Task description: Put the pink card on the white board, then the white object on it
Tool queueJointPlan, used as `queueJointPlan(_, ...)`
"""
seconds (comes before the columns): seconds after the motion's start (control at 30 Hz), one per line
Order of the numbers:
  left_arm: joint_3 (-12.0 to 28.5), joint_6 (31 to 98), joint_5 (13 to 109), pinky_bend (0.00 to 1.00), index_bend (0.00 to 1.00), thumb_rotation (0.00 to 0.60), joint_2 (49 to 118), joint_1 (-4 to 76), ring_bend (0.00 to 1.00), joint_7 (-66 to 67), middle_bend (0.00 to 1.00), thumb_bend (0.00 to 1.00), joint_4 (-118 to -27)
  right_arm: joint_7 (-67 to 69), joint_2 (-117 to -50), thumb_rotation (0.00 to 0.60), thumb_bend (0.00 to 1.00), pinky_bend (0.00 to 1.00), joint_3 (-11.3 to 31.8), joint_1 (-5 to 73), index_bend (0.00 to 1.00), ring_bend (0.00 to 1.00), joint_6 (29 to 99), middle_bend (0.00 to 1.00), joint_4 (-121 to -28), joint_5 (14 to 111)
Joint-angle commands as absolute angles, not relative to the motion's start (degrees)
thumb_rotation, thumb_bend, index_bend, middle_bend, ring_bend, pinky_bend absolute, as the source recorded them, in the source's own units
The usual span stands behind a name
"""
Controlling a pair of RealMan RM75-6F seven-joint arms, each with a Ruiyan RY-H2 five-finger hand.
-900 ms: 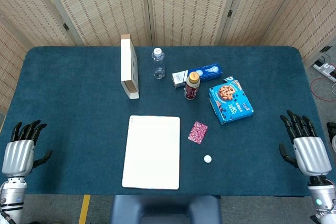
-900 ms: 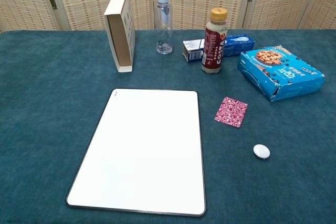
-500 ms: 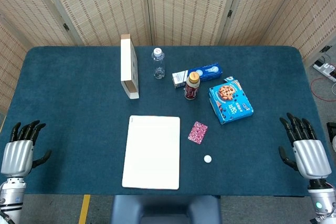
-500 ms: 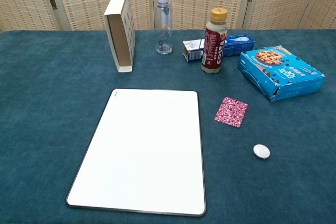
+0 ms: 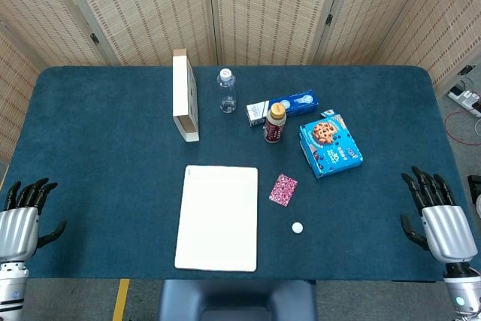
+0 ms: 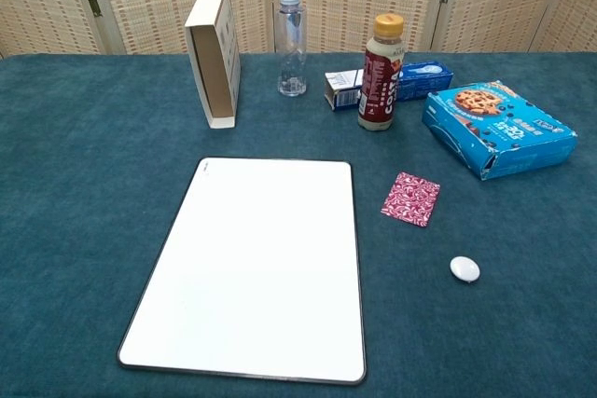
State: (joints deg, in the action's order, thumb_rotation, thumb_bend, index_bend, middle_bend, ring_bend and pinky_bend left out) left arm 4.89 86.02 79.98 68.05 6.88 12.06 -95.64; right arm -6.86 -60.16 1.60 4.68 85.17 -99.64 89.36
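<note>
The white board (image 5: pixel 218 218) (image 6: pixel 254 267) lies flat on the blue table near the front edge. The pink patterned card (image 5: pixel 283 189) (image 6: pixel 410 199) rests on the cloth just right of the board. A small round white object (image 5: pixel 297 227) (image 6: pixel 465 269) sits in front of the card and to its right. My left hand (image 5: pixel 21 223) hovers at the front left corner, fingers apart and holding nothing. My right hand (image 5: pixel 437 219) hovers at the front right corner, also spread and empty. Both hands are far from the card; neither shows in the chest view.
Behind the board stand a tan box on edge (image 5: pixel 184 104) (image 6: pixel 212 54), a clear water bottle (image 5: pixel 226 90) (image 6: pixel 292 42), a brown drink bottle (image 5: pixel 275 122) (image 6: pixel 380 72), small blue and white boxes (image 5: pixel 282 106) and a blue cookie box (image 5: pixel 330 144) (image 6: pixel 497 129). A folding screen closes the back.
Both hands have drawn back toward the front edge of the table. The card, white object and board have not moved.
</note>
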Motion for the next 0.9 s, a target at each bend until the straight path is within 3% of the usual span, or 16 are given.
queueJointPlan(0.03, 4.81, 86.25, 80.21, 0.00, 0.22, 0.600, 67.96, 6.68, 0.17, 11.74, 0.18, 0.29, -95.60, -9.19, -59.36, 0.600, 0.48, 0.00, 1.74, 6.93, 0.03, 0.00, 82.27, 0.01, -100.99, 90.79)
queueJointPlan(0.27, 4.41, 86.72, 80.53, 0.00, 0.22, 0.600, 67.58, 5.93, 0.17, 10.74, 0.18, 0.29, -95.40, -17.01, -58.74, 0.600, 0.48, 0.00, 4.28, 16.27, 0.12, 0.00, 69.39, 0.01, -105.28, 90.42)
queueJointPlan(0.43, 4.37, 87.33, 80.42, 0.00, 0.23, 0.600, 67.06, 5.21, 0.17, 9.88, 0.18, 0.29, -95.08, -22.59, -61.36, 0.600, 0.48, 0.00, 6.86, 24.13, 0.13, 0.00, 58.97, 0.01, -105.69, 86.88)
queueJointPlan(0.67, 4.05, 87.59, 80.09, 0.00, 0.23, 0.600, 66.92, 4.31, 0.17, 9.00, 0.18, 0.29, -94.45, -29.50, -67.83, 0.600, 0.48, 0.00, 8.99, 33.52, 0.13, 0.00, 47.98, 0.01, -101.43, 80.74)
queueJointPlan(0.9, 4.00, 87.52, 79.61, 0.00, 0.23, 0.600, 67.10, 3.76, 0.17, 8.43, 0.18, 0.29, -93.82, -33.92, -74.12, 0.600, 0.48, 0.00, 8.74, 39.67, 0.13, 0.00, 42.07, 0.01, -95.17, 75.75)
